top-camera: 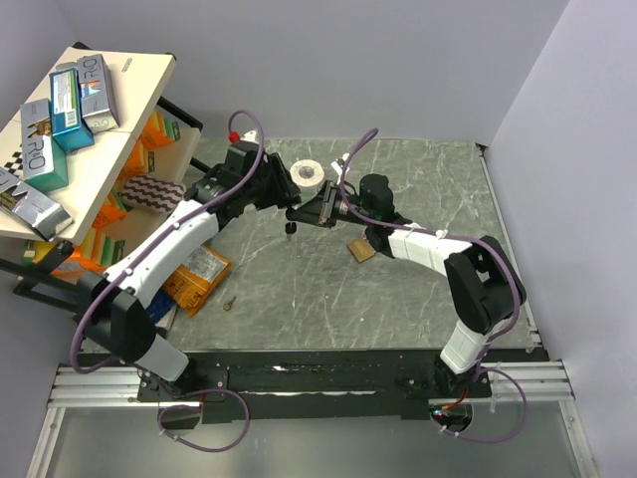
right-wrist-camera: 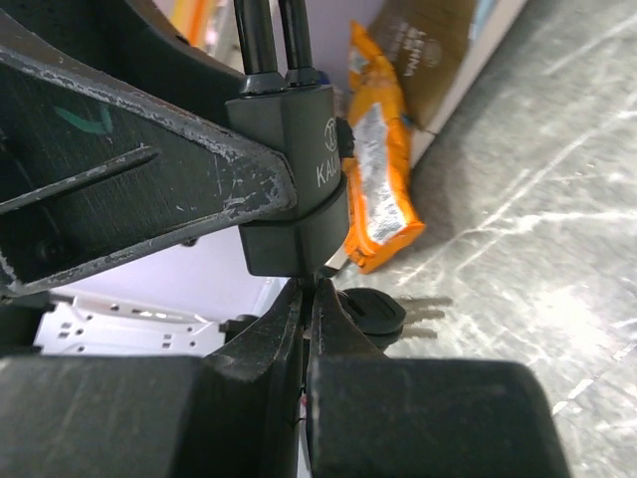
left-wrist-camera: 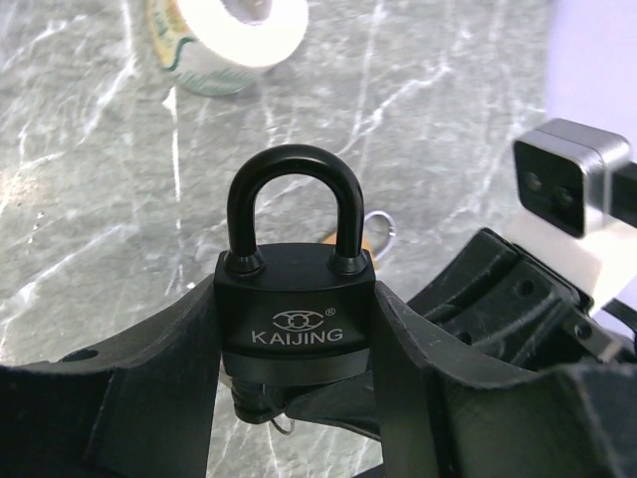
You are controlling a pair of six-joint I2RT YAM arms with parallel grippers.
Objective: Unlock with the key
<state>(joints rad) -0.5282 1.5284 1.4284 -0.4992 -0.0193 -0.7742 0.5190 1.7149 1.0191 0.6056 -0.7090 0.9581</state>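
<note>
Tabletop; left arm, right arm, nose-to-nose.

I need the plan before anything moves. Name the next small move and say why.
Probably twist the right hand to turn the key. It pinches the key right under the padlock clamped in the left hand, and the shackle sits seated. Blade depth is hidden.

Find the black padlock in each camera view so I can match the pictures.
Top external: padlock just left of centre, upper half.
Left wrist: padlock at centre, shackle up, KAIJING on its face.
Right wrist: padlock upper centre, above the key.
Shared landmark: the left gripper clamping its body, seen in all three.
</note>
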